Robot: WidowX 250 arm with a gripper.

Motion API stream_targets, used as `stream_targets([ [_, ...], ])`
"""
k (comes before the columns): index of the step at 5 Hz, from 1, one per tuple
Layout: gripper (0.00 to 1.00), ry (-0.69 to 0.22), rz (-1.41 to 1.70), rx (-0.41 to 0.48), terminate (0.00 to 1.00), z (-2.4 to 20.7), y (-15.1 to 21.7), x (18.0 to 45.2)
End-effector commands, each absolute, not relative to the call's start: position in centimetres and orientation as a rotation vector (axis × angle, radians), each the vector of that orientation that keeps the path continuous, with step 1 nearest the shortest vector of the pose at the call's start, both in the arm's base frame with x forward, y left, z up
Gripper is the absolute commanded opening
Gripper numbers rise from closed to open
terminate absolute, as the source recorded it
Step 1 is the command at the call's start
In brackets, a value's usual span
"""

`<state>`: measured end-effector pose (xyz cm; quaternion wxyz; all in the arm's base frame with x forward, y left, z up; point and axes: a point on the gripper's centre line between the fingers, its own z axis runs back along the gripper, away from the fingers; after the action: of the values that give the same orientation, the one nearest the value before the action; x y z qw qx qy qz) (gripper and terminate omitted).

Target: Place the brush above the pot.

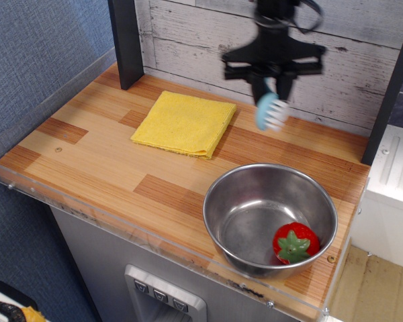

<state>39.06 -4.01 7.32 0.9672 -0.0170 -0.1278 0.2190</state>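
Above the far right of the counter (107, 161), gripper (273, 86) pinches the brush (271, 111) by its handle, bristles hanging down, clear of the wood. Pot (270, 219) sits near right, a toy strawberry (295, 243) inside. Yellow cloth (185, 123) lies flat to the left.

The arm is reaching down from the top edge of the view, its wrist pointing straight downward. The black gripper (274, 86) is hanging with its wide crossbar level and its two short fingers (285, 84) aimed down. They are closed on the handle of the light-blue brush (271, 111), whose bristled head is dangling just below the fingertips.
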Motion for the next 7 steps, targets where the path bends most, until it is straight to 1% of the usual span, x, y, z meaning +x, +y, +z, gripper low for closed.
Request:
stream_targets([
  [1, 0.0, -0.272, 0.385, -0.034, 0.0, 6.7, -7.5, 39.6],
  [2, 0.0, -0.293, 0.385, 0.022, 0.0, 7.5, -6.8, 38.2],
  [3, 0.0, -0.282, 0.404, 0.048, 0.0, 6.7, -5.6, 37.1],
  [4, 0.0, -0.252, 0.415, 0.046, 0.0, 4.9, -4.7, 36.2],
  [5, 1.0, -0.229, 0.425, 0.003, 0.0, 4.4, -4.8, 36.0],
  [6, 1.0, -0.237, 0.441, -0.057, 0.0, 5.0, -5.2, 36.1],
  [7, 1.0, -0.262, 0.46, -0.087, 0.0, 6.8, -5.3, 36.4],
])
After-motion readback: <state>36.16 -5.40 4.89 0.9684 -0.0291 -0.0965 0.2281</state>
